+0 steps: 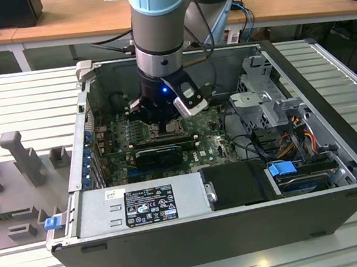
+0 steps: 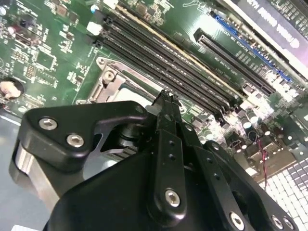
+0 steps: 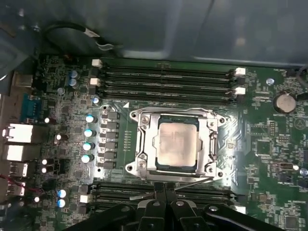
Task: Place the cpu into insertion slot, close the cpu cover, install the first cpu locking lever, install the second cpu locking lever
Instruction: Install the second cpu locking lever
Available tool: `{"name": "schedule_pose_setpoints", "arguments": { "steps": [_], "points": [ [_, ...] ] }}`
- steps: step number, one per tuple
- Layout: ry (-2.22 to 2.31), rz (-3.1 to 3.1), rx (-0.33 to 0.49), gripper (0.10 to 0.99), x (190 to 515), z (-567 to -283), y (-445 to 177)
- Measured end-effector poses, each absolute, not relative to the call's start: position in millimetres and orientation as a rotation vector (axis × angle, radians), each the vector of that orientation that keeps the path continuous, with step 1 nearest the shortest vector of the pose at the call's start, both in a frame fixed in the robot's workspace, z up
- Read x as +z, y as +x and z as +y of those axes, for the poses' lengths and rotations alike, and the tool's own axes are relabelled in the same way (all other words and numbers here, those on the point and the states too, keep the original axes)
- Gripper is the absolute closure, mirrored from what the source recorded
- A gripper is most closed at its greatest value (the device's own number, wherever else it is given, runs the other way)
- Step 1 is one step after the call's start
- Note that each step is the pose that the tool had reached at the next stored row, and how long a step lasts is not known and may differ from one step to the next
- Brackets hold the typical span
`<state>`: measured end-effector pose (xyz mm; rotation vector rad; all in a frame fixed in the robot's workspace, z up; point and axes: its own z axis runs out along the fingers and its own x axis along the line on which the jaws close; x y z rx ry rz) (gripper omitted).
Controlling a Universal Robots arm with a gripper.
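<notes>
Hovering over the socket, cover down

My black gripper (image 3: 165, 192), fingers pressed together and empty, sits at the frame's lower centre; the silvery-beige square cpu (image 3: 176, 144) lies in the metal-rimmed dark insertion slot (image 3: 144, 144) mid-frame, silvery cpu cover (image 3: 211, 127) closed, lever work unfinished, I judge.

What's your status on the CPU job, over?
Gripper shut, empty, at socket edge. Cpu seated in insertion slot, cpu cover down. Thin lever beside fingertips.

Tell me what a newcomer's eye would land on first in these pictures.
First, the arm reaching down into the open computer case in the exterior view. Then, in the first wrist view, the cpu lying in the insertion slot, the cpu cover framing it, and the shut hand nearby.
</notes>
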<state>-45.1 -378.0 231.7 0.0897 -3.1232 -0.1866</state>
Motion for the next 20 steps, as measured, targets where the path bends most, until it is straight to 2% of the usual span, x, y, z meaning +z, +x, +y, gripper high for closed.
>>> {"name": "schedule_pose_setpoints", "arguments": {
  "steps": [3, 7, 15, 20],
  "points": [
    [0.101, -3.122, -0.198, 0.98, 225.1, -378.1, -49.2],
    [0.116, -3.118, -0.252, 0.98, 223.3, -378.9, -56.9],
    [0.14, -3.11, -0.333, 0.98, 220.0, -393.4, -66.4],
    [0.149, -3.108, -0.35, 0.98, 212.8, -393.5, -67.4]
  ]
}}
